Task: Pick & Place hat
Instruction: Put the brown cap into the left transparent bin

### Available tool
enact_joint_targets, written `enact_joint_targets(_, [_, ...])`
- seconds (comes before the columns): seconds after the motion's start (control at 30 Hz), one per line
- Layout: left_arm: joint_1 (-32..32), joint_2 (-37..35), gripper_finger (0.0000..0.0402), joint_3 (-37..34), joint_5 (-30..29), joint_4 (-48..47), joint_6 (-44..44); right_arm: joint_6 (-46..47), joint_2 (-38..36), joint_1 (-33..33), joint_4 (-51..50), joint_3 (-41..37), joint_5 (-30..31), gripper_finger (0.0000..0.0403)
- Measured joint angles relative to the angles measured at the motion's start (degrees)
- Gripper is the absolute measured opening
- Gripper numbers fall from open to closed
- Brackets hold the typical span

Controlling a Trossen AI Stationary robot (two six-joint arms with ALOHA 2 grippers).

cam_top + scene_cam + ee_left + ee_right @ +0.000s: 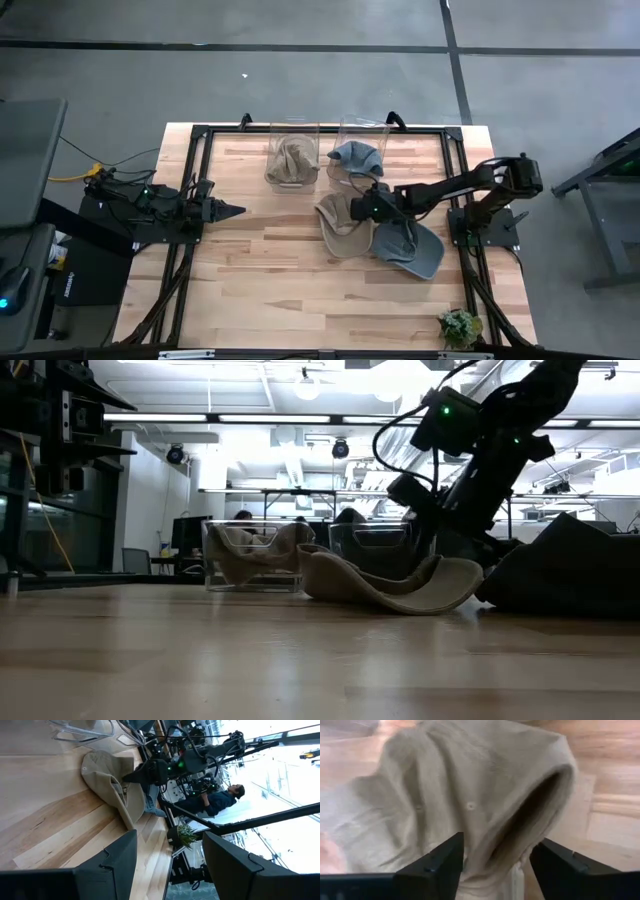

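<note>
Your right hand [496, 865] is spread open around a fold of the tan hat [470, 800], which lies on the bench [260, 280] right in front of it. I'd bite deep into the fabric before lifting.

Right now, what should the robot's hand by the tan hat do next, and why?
Probably close the right gripper on the tan hat. Its fingers stand either side of a fold of the cloth, the hat lies on the table, and nothing is lifted yet.
</note>
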Motion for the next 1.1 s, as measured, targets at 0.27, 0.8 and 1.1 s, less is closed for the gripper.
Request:
enact_joint_targets(0.27, [0.00,0.00,0.0207,0.00,-0.04,0.00,0.00,-0.59,0.02,0.00,-0.11,-0.04,-0.13,0.0109])
enact_joint_targets(0.8, [0.00,0.00,0.0207,0.00,-0.04,0.00,0.00,-4.92,-0.54,0.76,0.55,-0.04,-3.24,0.0011])
enact_joint_targets(1.1, [0.00,0.00,0.0207,0.00,-0.02,0.00,-0.47,-4.95,-4.31,3.53,0.44,-0.07,-1.92,0.0011])
